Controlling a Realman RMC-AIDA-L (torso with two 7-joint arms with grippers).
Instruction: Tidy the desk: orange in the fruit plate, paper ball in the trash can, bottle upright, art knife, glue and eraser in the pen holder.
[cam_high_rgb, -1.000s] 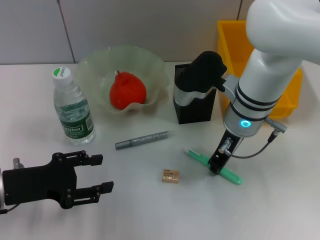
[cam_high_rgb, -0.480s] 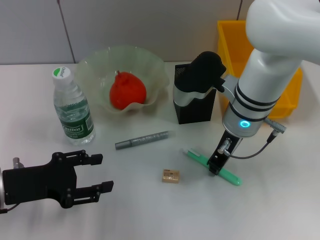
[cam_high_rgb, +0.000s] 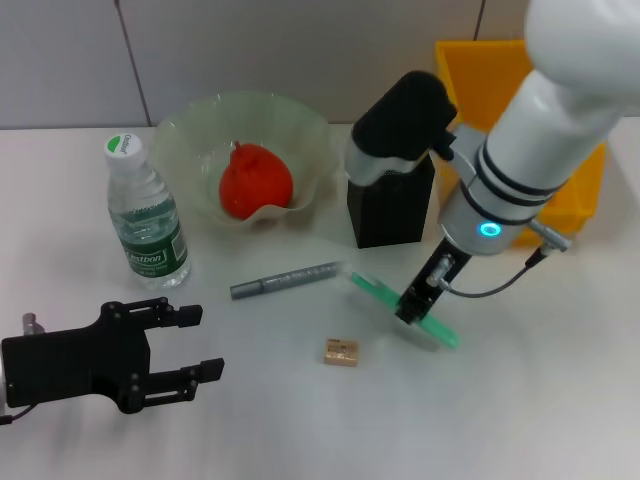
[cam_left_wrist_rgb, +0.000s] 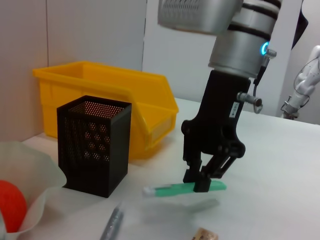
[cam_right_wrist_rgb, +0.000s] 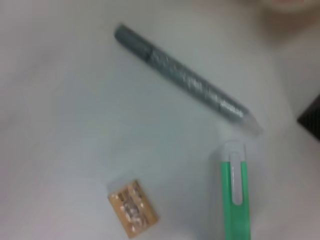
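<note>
My right gripper (cam_high_rgb: 412, 308) is shut on the green art knife (cam_high_rgb: 395, 300) and holds it tilted just above the table, in front of the black mesh pen holder (cam_high_rgb: 390, 212). In the left wrist view the art knife (cam_left_wrist_rgb: 170, 190) hangs over its own shadow. The grey glue stick (cam_high_rgb: 285, 280) lies flat to the left of the knife. Nearer the front sits the tan eraser (cam_high_rgb: 341, 352). The orange (cam_high_rgb: 255, 180) rests in the fruit plate (cam_high_rgb: 190, 125). Upright at the left stands the bottle (cam_high_rgb: 145, 215). My left gripper (cam_high_rgb: 203, 342) stays open at the front left. The paper ball is out of view.
The yellow trash can (cam_high_rgb: 470, 70) stands behind and to the right of the pen holder. A grey wall runs along the back of the white table (cam_high_rgb: 560, 400).
My right gripper has lifted the art knife off the table and carried it left, towards the pen holder. The left arm has not moved.
</note>
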